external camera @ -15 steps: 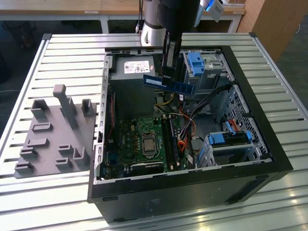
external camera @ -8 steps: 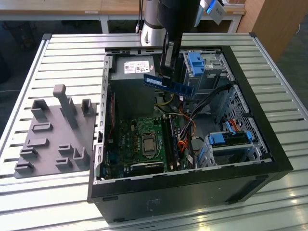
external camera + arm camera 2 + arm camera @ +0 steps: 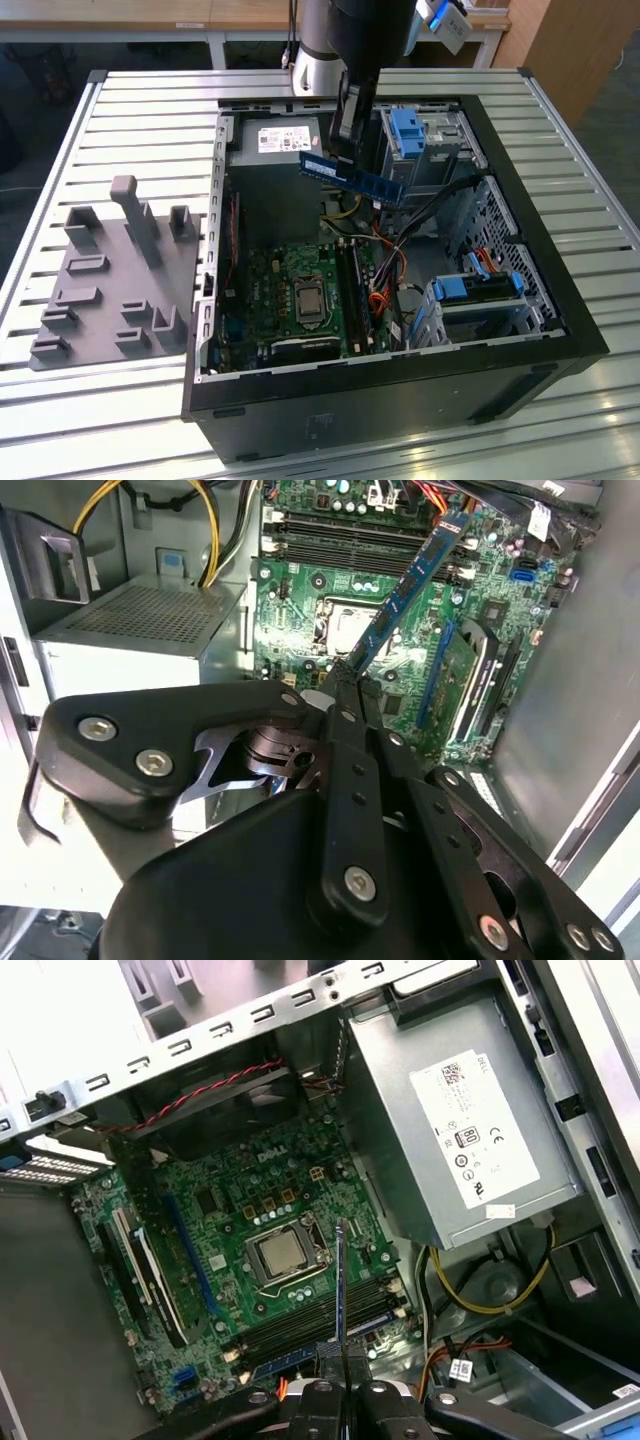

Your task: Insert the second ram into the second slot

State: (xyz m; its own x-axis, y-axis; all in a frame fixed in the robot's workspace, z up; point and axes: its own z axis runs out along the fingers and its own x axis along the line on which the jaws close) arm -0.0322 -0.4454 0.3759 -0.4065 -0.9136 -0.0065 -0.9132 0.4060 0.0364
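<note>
— Where's the second ram (image 3: 352, 177)?
— Pinched in the claw (image 3: 346, 160), which is pressed onto its flat faces. It hangs above the open case (image 3: 560, 330), apart from the motherboard (image 3: 300, 290).
— And the arm (image 3: 355, 40)?
— Reaching straight down beside the power supply (image 3: 275, 140), claw pointing downward.
</note>
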